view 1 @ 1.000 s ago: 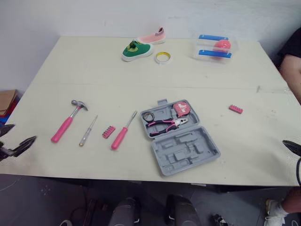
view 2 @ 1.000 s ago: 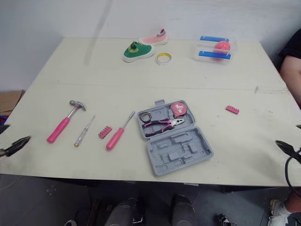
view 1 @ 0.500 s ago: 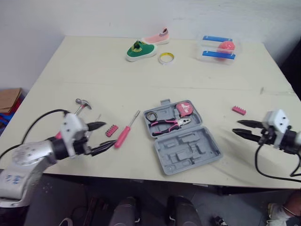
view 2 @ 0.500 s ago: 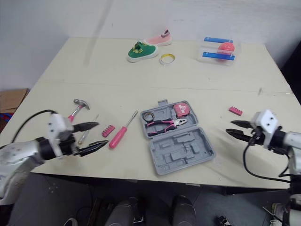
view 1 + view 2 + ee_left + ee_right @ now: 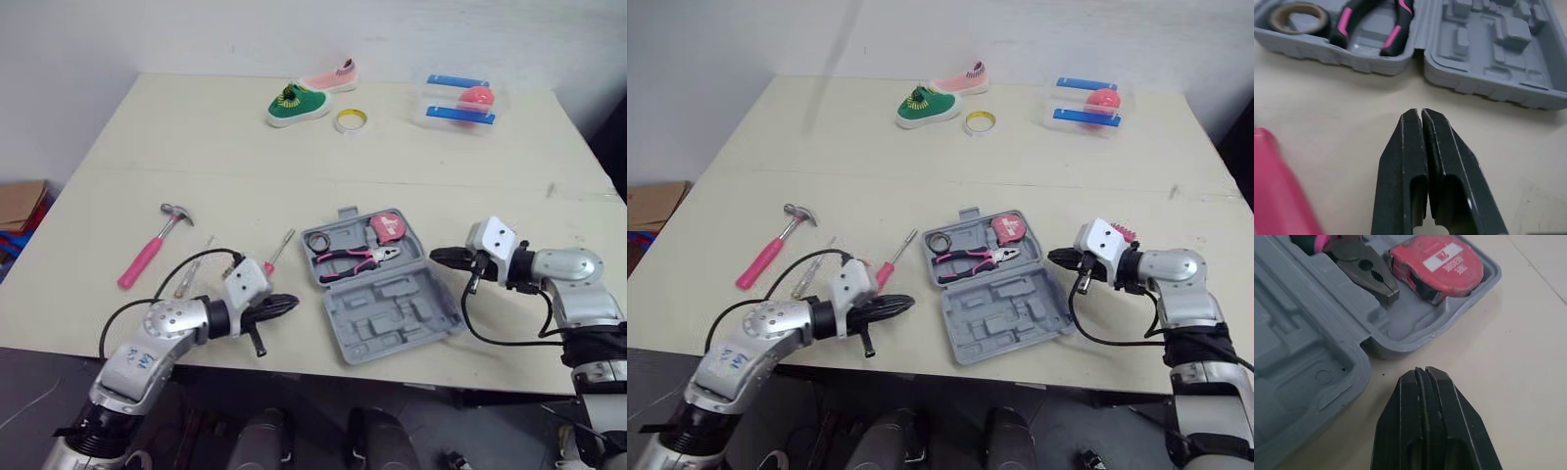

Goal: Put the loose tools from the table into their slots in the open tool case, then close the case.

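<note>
The open tool case (image 5: 392,309) is lying near the table's front edge, its tray half already holding the pliers (image 5: 355,258), a tape measure (image 5: 387,225) and a roll of tape (image 5: 316,240), while the other half's slots are sitting empty. The left gripper (image 5: 1420,115) is hanging low just left of the case, fingers pressed together and pointing at its hinge side, with the pink screwdriver (image 5: 885,274) lying right beside it, probably the first pick. It will need to spread before grasping. Further left of the case, the hammer (image 5: 147,257) and a slim screwdriver (image 5: 201,257) are waiting. The right gripper (image 5: 1425,374), likewise pressed together, is hovering just right of the case near the tape measure, seemingly placed to steady the case or reach the pink bit strip (image 5: 1125,233) behind it.
</note>
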Tool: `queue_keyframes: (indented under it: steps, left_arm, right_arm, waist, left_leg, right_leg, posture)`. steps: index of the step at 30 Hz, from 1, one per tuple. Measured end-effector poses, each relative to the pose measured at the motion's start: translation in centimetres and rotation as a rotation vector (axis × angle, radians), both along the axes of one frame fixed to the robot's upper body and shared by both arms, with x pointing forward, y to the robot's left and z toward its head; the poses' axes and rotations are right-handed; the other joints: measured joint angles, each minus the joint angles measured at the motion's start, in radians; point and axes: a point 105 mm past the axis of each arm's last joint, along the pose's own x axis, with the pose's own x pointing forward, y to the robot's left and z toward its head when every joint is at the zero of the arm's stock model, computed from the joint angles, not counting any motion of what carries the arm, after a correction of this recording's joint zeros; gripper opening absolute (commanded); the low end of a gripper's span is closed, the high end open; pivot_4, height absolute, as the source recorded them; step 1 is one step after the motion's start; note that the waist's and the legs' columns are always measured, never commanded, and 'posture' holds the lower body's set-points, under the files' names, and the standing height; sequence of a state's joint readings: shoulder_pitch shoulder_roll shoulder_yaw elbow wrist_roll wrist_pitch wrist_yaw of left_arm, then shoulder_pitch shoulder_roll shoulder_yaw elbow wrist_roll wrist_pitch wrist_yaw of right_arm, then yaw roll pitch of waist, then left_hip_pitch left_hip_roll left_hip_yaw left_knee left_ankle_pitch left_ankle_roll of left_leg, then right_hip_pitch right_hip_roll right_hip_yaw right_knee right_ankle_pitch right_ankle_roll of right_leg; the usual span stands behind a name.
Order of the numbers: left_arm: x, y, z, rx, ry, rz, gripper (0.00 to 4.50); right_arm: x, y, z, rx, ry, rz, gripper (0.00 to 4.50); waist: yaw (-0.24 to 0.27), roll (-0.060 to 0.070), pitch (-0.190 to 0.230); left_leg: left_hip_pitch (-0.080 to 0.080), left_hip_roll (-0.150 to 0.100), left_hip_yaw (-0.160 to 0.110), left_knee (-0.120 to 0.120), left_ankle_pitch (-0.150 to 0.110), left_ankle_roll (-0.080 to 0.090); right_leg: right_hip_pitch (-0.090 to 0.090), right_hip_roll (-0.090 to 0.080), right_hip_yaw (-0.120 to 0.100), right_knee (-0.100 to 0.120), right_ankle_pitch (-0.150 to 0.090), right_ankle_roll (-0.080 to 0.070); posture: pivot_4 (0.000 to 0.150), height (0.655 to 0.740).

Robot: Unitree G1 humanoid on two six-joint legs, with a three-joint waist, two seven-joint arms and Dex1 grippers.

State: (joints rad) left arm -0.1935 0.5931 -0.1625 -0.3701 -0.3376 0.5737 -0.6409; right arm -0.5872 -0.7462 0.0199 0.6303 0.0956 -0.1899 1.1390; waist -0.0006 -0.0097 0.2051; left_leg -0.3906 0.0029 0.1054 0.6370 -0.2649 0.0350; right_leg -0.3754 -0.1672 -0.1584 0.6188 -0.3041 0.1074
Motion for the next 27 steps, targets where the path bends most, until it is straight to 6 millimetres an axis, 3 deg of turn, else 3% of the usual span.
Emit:
queue_keyframes:
  steps: [4,11,15,27]
  left_arm:
    - [0.9,-1.1,-0.4,0.012,0.017,0.030,0.07]
    - [0.9,-2.9,-0.7,-0.010,0.048,0.000,0.07]
    - [1.9,-3.4,-1.2,-0.003,0.068,0.006,0.07]
    - [3.7,-4.7,-1.0,0.009,0.043,-0.051,0.07]
  right_arm:
    - [0.2,1.0,-0.6,-0.001,0.005,0.019,0.00]
    - [0.2,1.0,-0.6,-0.002,0.000,0.015,0.00]
    - [-0.2,1.2,-0.7,-0.003,0.002,0.026,0.00]
    - [-3.8,0.5,-1.8,0.033,0.083,0.031,0.00]
  waist:
    - [0.001,0.000,0.000]
    - [0.000,0.000,0.000]
    - [0.000,0.000,0.000]
    - [0.015,0.000,0.000]
  left_leg:
    - [0.000,0.000,0.000,0.001,0.000,0.000]
    - [0.000,0.000,0.000,0.001,0.000,0.000]
    - [0.000,0.000,0.000,0.003,0.000,0.000]
    - [-0.002,0.001,-0.002,0.011,-0.005,0.003]
  right_leg:
    - [0.000,0.000,0.000,0.000,0.000,0.000]
    - [0.001,0.000,0.000,0.001,0.000,0.000]
    - [0.001,0.000,0.000,0.001,0.000,0.000]
    - [0.002,0.000,0.000,0.001,0.000,0.000]
  posture:
    - [0.150,0.7400]
    - [0.150,0.7400]
    - [0.150,0.7400]
    - [0.150,0.7400]
